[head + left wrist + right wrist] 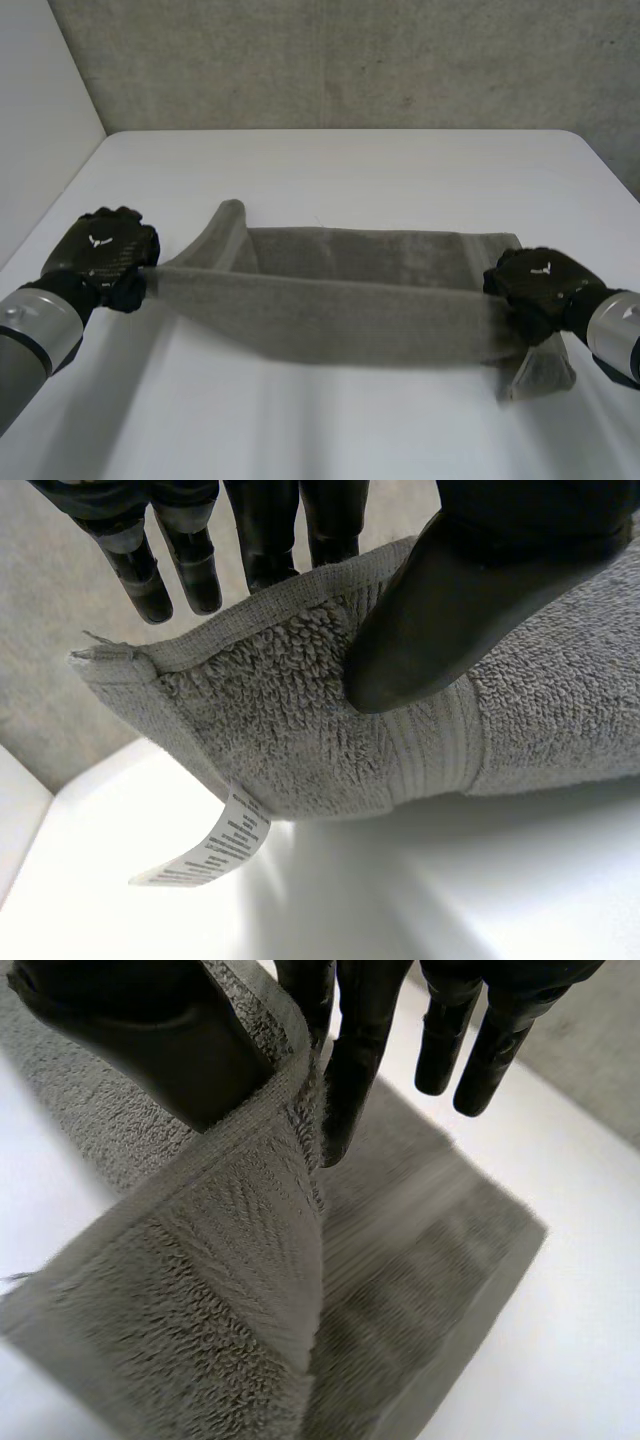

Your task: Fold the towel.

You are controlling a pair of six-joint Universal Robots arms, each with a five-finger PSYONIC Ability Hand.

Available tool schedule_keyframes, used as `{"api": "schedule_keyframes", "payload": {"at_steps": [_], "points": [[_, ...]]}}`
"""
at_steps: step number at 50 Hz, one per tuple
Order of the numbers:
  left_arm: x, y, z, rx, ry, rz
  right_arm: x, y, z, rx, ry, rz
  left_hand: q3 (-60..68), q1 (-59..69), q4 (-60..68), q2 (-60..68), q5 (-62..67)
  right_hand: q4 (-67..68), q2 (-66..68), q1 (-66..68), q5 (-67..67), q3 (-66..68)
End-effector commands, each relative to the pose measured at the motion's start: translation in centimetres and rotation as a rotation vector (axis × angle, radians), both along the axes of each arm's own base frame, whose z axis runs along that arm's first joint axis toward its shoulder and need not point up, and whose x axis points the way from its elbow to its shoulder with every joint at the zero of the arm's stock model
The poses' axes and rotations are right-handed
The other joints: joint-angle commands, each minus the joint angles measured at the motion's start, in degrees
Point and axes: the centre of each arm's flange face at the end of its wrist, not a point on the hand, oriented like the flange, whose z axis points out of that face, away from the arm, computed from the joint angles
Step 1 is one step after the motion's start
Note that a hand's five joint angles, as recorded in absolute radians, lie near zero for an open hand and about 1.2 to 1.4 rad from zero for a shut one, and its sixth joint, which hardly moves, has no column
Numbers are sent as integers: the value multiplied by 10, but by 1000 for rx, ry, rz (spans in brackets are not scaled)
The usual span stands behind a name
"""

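Seems mid-fold. Holding the towel [330, 300] by its near edge, raised and stretched, with left hand [100, 255] pinching one corner and right hand [540, 285] the other, thumb against fingers. Keeping farther half flat on table [350, 170]. Next, probably: carry forward onto far edge, matching corners. Beyond, much free room.

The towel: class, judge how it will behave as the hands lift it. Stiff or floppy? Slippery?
Probably floppy: the towel drapes below the edge stretched between the left hand and right hand. Likely easy to grip: its looped pile looks rough under the thumb. Probably light, as a pinch at each end holds it.
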Motion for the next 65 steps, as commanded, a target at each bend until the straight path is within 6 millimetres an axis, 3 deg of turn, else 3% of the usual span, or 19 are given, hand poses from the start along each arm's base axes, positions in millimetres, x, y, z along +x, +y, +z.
{"api": "schedule_keyframes", "payload": {"at_steps": [1,4,9,12,13,14,15,16,17,20,21,22,23,26,32,47,51,57,65], "points": [[2,-10,-7,26,0,-1,-3,2,4,20,55,29,-29,67,-34,43,47,-44,42,53,29,-24],[0,-19,-6,15,5,-9,2,-15,19,-70,72,68,-29,67,-34,43,47,-44,42,53,29,-24],[-24,-78,6,-86,23,-47,26,-53,38,-220,56,130,-29,67,-34,43,47,-44,42,53,29,-24],[-36,-93,18,-142,37,-68,45,-77,71,-400,31,165,-29,67,-34,43,47,-44,42,53,29,-24],[-44,-110,37,-215,57,-70,51,-89,97,-518,8,165,-29,67,-34,43,47,-44,42,53,29,-24],[-51,-121,58,-288,81,-61,51,-89,97,-520,8,165,-29,67,-34,43,47,-44,42,53,29,-24],[-51,-121,59,-288,81,-61,55,-99,127,-646,-31,150,-29,67,-34,43,47,-44,42,53,29,-24],[-55,-129,82,-365,108,-50,57,-104,157,-756,-98,129,-29,67,-34,43,47,-44,42,53,29,-24],[-56,-133,108,-446,145,-38,57,-104,158,-757,-99,129,-29,67,-34,43,47,-44,42,53,29,-24],[-56,-132,134,-523,194,-38,54,-99,212,-887,-296,103,-29,67,-34,43,47,-44,42,53,29,-24],[-53,-126,161,-593,252,-40,50,-95,227,-905,-381,100,-29,67,-34,43,47,-44,42,53,29,-24],[-48,-117,185,-658,316,-42,50,-95,227,-905,-382,100,-29,67,-34,43,47,-44,42,53,29,-24],[-48,-116,185,-658,316,-42,48,-92,232,-888,-447,101,-29,67,-34,43,47,-44,42,53,29,-24],[-42,-103,202,-693,413,-64,48,-90,215,-805,-459,93,-29,67,-34,43,47,-44,42,53,29,-24],[-42,-100,146,-545,386,-96,48,-81,154,-555,-400,62,-29,67,-34,43,47,-44,42,53,29,-24],[-20,-74,-7,-198,123,-72,42,-53,22,-276,-197,81,-29,67,-34,43,47,-44,42,53,29,-24],[-20,-68,-22,-158,90,-81,39,-41,-6,-225,-139,108,-29,67,-34,43,47,-44,42,53,29,-24],[-18,-57,-21,-141,78,-81,27,-42,-2,-227,-124,71,-29,67,-34,43,47,-44,42,53,29,-24],[2,-32,26,-217,88,-31,-2,-20,68,-328,-138,12,-29,67,-34,43,47,-44,42,53,29,-24]]}}
